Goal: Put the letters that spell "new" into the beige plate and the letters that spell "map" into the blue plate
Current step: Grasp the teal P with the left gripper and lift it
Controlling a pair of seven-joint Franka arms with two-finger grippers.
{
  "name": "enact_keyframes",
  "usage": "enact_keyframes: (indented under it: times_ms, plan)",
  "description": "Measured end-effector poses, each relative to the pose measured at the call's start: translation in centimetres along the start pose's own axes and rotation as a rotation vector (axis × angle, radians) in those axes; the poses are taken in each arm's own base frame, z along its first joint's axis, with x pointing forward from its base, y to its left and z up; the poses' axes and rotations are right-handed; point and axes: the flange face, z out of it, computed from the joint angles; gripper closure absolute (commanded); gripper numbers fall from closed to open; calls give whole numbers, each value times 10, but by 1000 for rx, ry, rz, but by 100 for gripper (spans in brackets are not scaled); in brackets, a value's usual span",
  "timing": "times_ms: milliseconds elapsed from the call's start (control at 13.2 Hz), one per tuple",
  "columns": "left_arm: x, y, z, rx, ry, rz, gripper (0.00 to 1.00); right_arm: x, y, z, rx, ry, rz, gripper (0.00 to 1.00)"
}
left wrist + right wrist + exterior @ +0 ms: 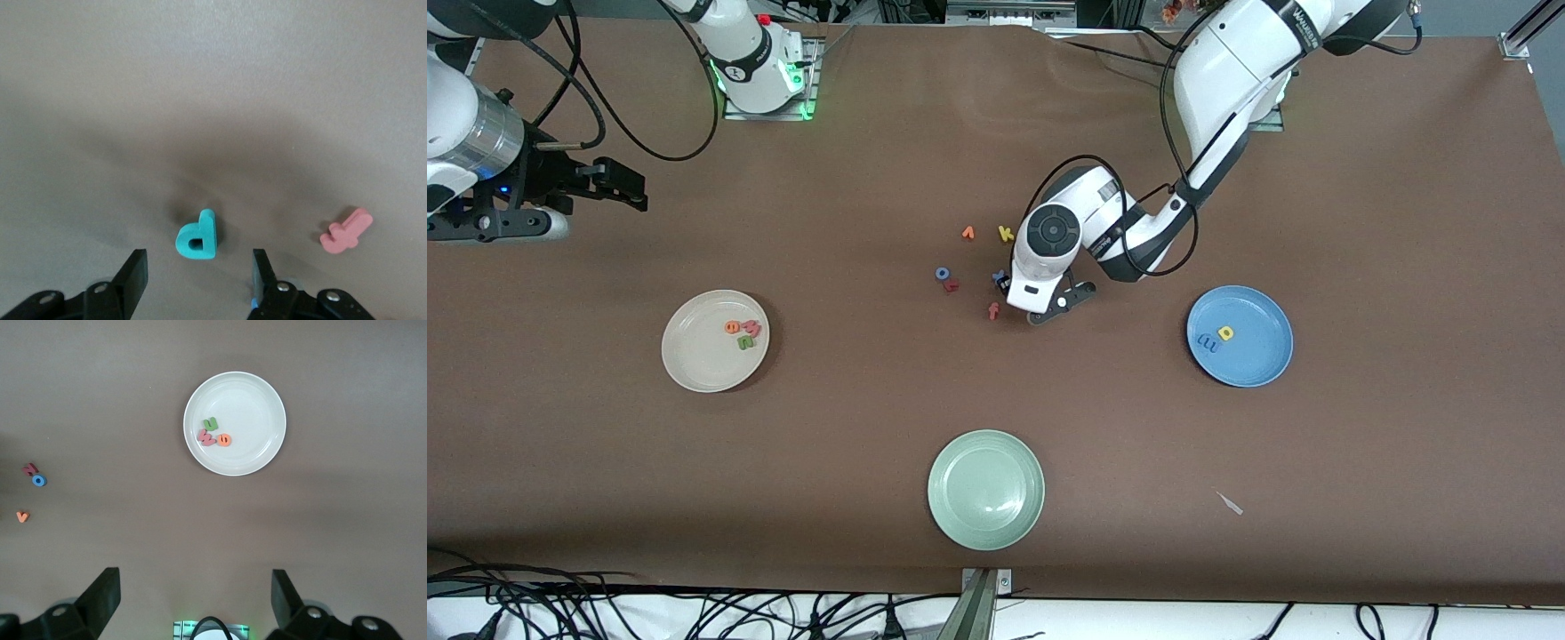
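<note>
The teal-green "p" (197,235) is being shown lying flat on the brown tabletop (1360,222), a small foam letter with one closed loop. It is seen in the left wrist view only; in the front view it is being hidden beneath the left arm's wrist. The left end effector (199,280) is being held low over it, with its two black fingers (133,277) standing apart on either side of the letter and not touching it, so nothing is being gripped. A pink-orange "f" (345,231) is lying near the "p", well clear of the fingers.

The periwinkle "m" (1207,342) and the yellow "a" (1226,333) are being carried in the blue plate (1263,356), toward the left arm's end of the tabletop. The green "n" (744,342), orange "e" (732,327) and red-pink "w" (751,330) are being carried, touching one another, in the beige plate (694,356), toward the right arm's end; the right wrist view is showing these from above.

The front view alone is showing the yellow "k" (1006,234) and the pale green plate (985,489), which is lying nearest the front camera.

The left arm is being bent down steeply over the letter cluster at mid-tabletop. The right arm is waiting, with the right end effector (197,597) held high and its fingers spread wide, empty.
</note>
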Motion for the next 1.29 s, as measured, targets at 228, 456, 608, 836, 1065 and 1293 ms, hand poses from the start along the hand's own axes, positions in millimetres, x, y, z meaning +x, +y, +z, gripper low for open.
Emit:
enact_keyframes:
  times_ms: [228,456,608,836,1065,1293]
  plan:
    - [5,-2,3,4,2,-8,40,1,0,0,0,6,0,0]
    - [6,-3,9,11,-4,-9,49,4,0,-2,1,34,0,0]
    - [6,-3,13,15,-8,-10,53,6,0,-3,1,46,1,0]
    - [6,-2,12,9,-6,-10,100,6,0,-3,1,50,1,0]
    - [7,-2,10,4,-4,-11,100,6,0,-3,1,50,1,0]
    - [8,-7,6,63,-14,-13,100,6,0,-3,1,50,1,0]
